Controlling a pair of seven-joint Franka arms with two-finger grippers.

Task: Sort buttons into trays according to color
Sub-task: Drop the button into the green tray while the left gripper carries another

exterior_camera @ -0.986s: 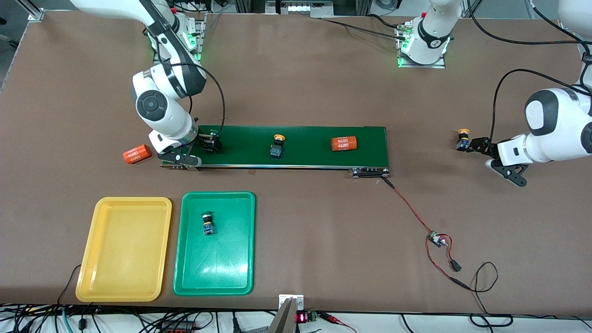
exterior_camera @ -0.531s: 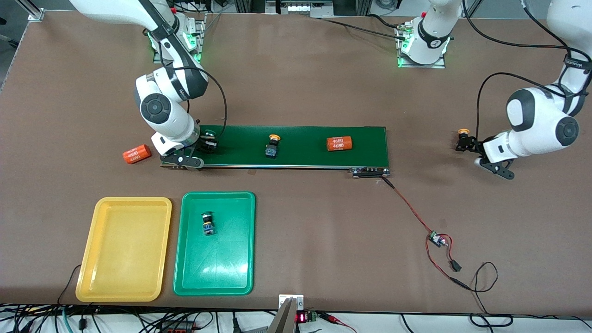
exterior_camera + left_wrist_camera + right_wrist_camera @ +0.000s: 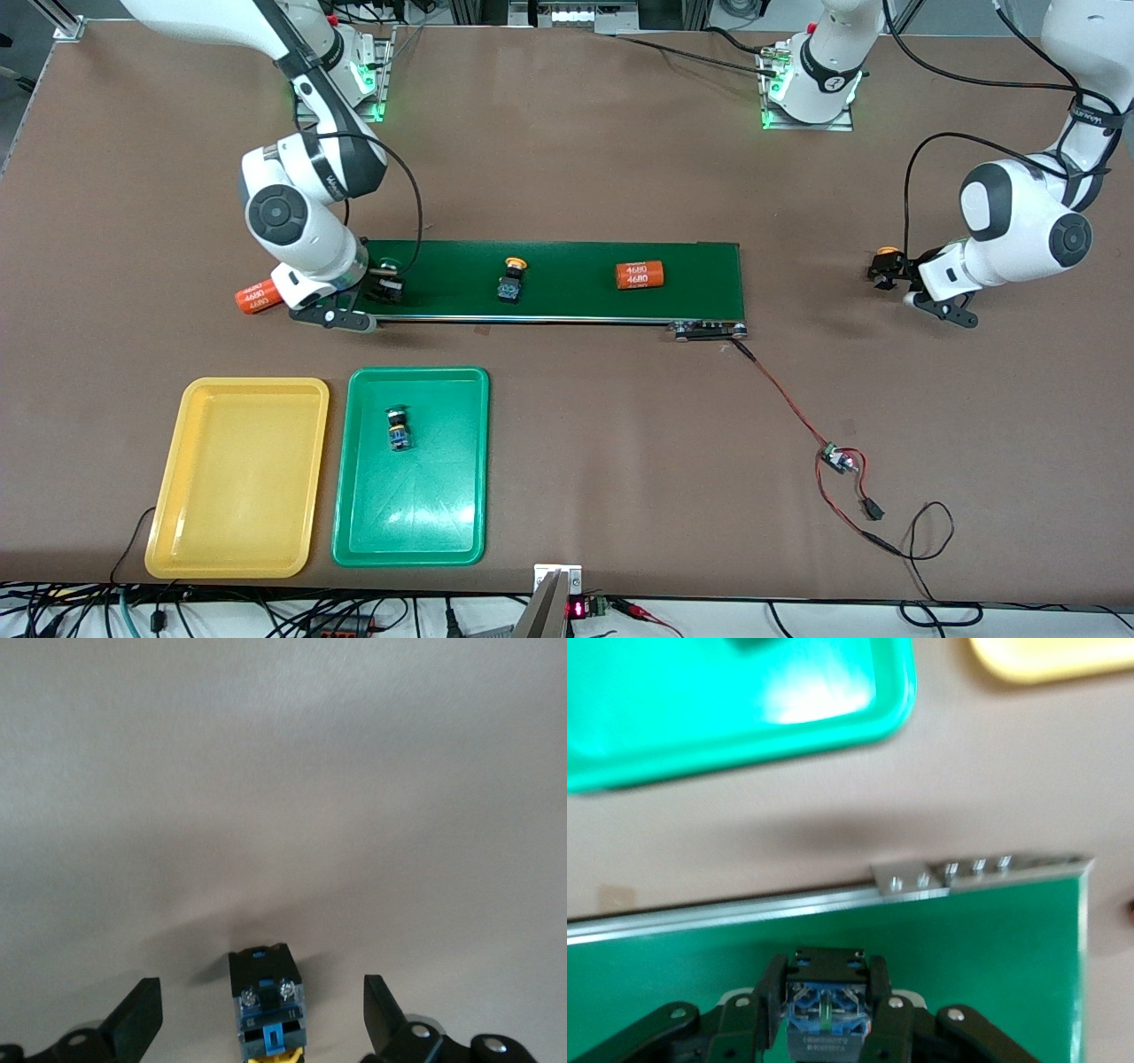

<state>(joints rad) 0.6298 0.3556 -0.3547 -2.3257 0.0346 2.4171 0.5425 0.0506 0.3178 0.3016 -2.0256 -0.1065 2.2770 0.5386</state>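
Right gripper (image 3: 383,290) is seen closed on a green-capped button (image 3: 824,1010) at the right arm's end of the conveyor belt (image 3: 576,279); in the right wrist view the jaws clamp the black-and-blue body on both sides.

Left gripper (image 3: 263,1019) is spread wide, low over the bare table well off the belt toward the left arm's end, jaws either side of a yellow-capped button (image 3: 886,257), not touching it.

Second yellow button (image 3: 510,280) stands mid-belt. One more button (image 3: 399,429) lies in the green tray (image 3: 461,523). Yellow tray (image 3: 168,532) sits beside it, nothing in it.

Step judged in hand: lift of the gripped green button, then carry to the green tray, roughly at 6 o'clock from the grip point in the front view.

- Lift should be straight up before any sideways travel, so the belt's edge rail is cleared.
- Release is best made low over bare tray floor, away from the button already there.
- Orange cylinder (image 3: 255,295) lies just beside the right wrist; a knock is possible on the swing.
- Left jaws should be centred on the body before closing.
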